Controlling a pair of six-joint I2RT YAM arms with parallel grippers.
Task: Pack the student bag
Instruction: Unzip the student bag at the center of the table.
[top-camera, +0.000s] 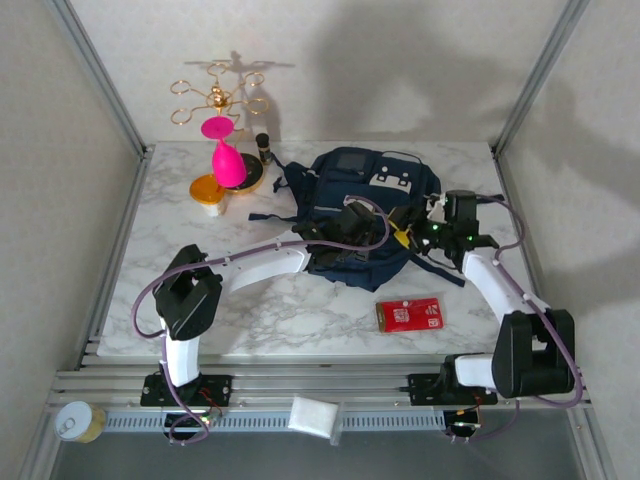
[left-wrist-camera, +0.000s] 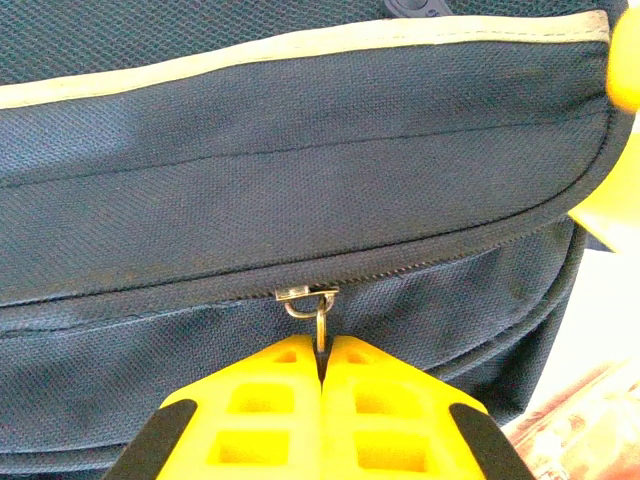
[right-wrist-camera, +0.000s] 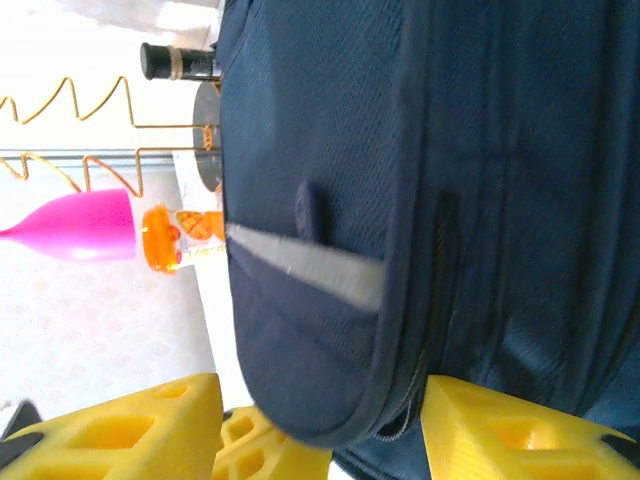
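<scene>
Two grippers are at the student bag, which lies flat on the marble table, toward its far side. The left gripper has its yellow fingers pressed together on the small metal zipper pull, while the right gripper has its fingers spread wide, with a rounded edge of the bag between them. Near the bag, on the side of the arms, lies a red packet with white print that is too small to read.

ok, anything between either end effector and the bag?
Nothing visible. Left end effector is shut on the zipper pull of the student bag; right end effector is open, its fingers straddling the bag's edge.
</scene>
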